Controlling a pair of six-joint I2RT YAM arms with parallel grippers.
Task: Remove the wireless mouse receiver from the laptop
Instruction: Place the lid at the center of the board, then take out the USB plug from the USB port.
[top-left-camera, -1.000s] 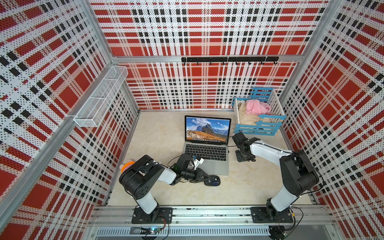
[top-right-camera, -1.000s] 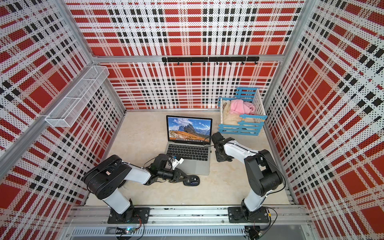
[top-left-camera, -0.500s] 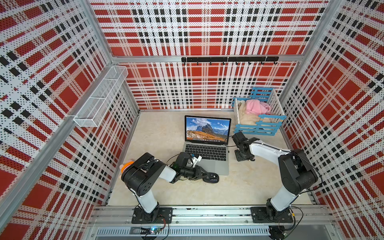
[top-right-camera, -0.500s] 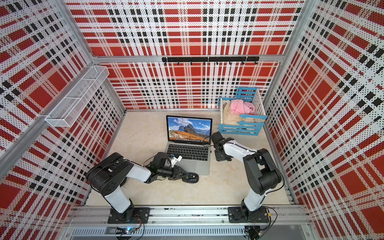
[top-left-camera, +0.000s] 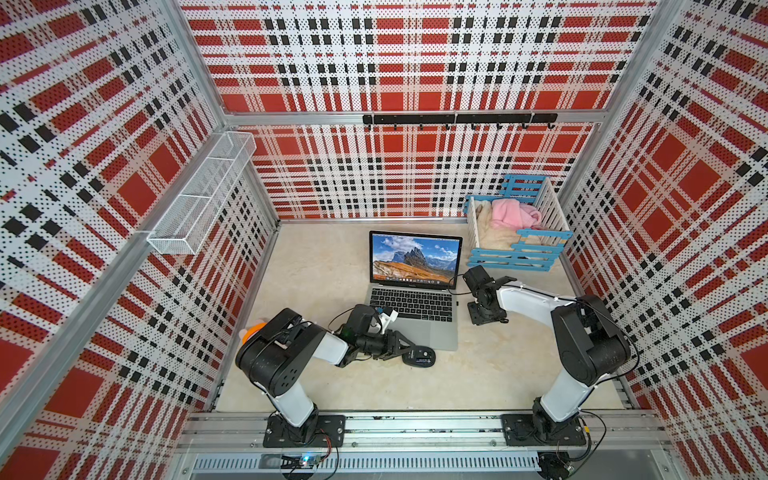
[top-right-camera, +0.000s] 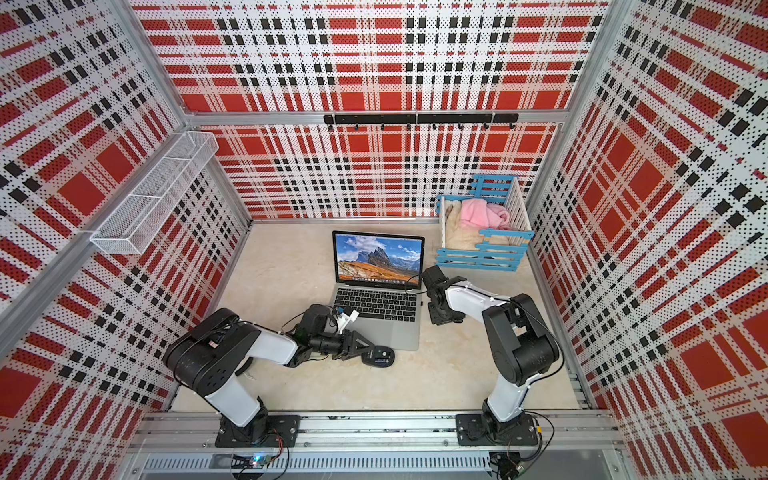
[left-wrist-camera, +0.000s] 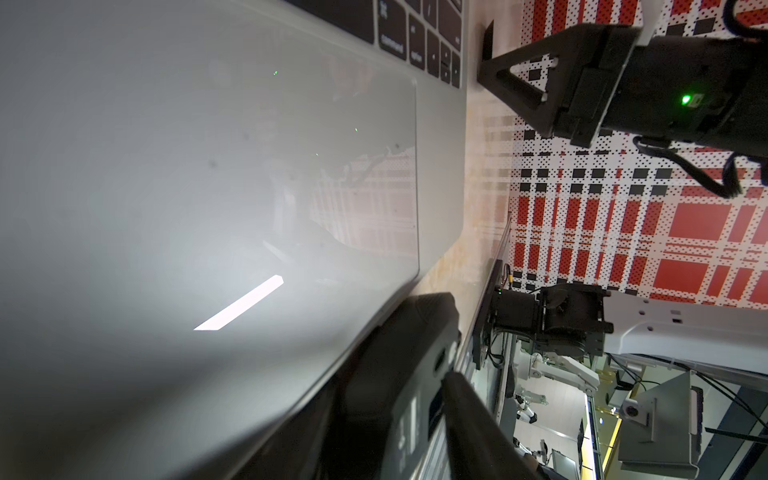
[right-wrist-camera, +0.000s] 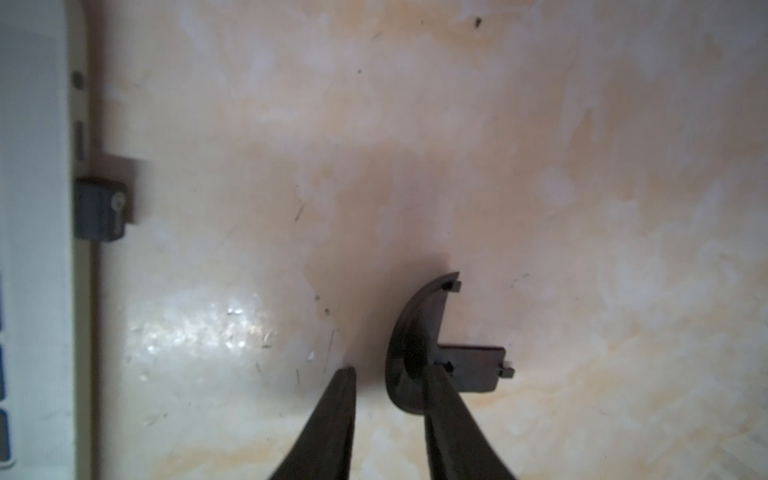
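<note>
- I see the laptop (top-left-camera: 415, 309) open on the table (top-left-camera: 324, 274), screen lit.
- My right gripper (right-wrist-camera: 388, 374) hangs over the table just right of it, jaws slightly apart, empty.
- My left gripper (top-left-camera: 409, 353) meets the black mouse (top-left-camera: 424, 356) at the laptop's front corner; I cannot tell if it grips.
- The curved mouse cover (right-wrist-camera: 411, 332) lies against one right finger (right-wrist-camera: 451, 436).
- The wireless mouse receiver (right-wrist-camera: 102, 210) sits plugged into the laptop's right edge.
</note>
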